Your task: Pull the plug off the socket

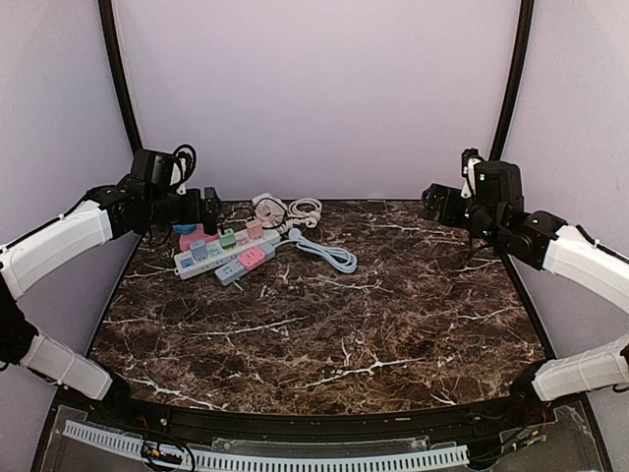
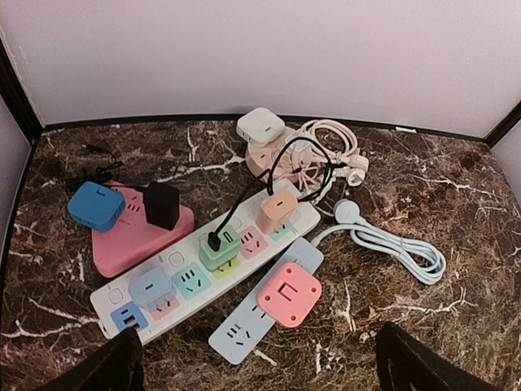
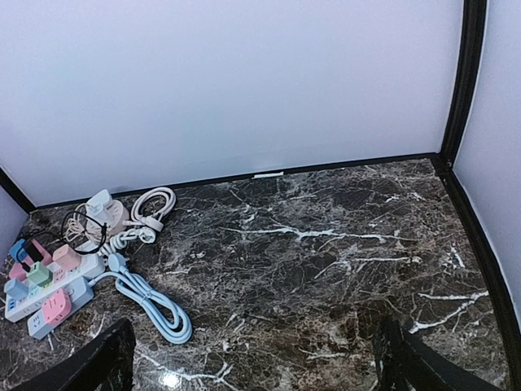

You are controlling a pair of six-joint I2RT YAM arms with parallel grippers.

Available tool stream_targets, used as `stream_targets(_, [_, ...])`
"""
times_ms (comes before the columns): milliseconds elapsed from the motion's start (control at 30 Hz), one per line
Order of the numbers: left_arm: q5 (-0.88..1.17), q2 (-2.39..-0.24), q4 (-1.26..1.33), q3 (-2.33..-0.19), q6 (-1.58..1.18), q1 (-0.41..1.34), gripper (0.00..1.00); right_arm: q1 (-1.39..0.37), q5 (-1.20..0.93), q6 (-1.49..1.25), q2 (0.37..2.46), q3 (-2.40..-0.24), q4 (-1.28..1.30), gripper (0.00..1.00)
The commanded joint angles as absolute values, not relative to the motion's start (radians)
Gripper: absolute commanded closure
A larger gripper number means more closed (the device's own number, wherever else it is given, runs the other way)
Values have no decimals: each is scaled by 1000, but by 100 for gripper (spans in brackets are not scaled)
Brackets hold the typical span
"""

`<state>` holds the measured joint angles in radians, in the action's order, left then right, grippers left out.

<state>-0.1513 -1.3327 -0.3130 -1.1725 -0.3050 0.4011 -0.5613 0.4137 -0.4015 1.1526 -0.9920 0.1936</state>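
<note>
1. Hovering over the back-left corner of the marble counter (image 1: 324,324), your left tool (image 2: 259,346) hangs with its fingers spread wide, gripping nothing.
2. Below it you see a white power strip (image 2: 110,300) carrying a light-blue plug (image 2: 151,285), a green plug (image 2: 218,244) with a black cable in it, and a peach plug (image 2: 278,210).
3. A pink square plug (image 2: 289,293) sits in the blue power strip (image 2: 236,338) just beside; a blue plug (image 2: 96,205) and a black plug (image 2: 161,204) stand on the pink triangular socket (image 2: 130,240).
4. Your right tool (image 3: 254,342) hangs well apart at the back right, fingers equally wide and empty.
</note>
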Motion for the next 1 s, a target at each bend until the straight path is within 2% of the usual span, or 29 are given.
stream_targets(0, [-117, -1382, -418, -1170, -402, 406, 2, -553, 328, -402, 1142, -957, 119, 1])
stream_targets(367, [-78, -1653, -366, -1250, -511, 493, 8, -552, 182, -406, 1169, -906, 83, 2])
stream_targets(667, [-64, -1914, -394, -1464, -482, 493, 8, -552, 209, -412, 1116, -875, 115, 2])
stream_targets(967, [-34, -1996, -383, -1511, -454, 460, 6, -548, 229, -409, 1074, -844, 135, 2])
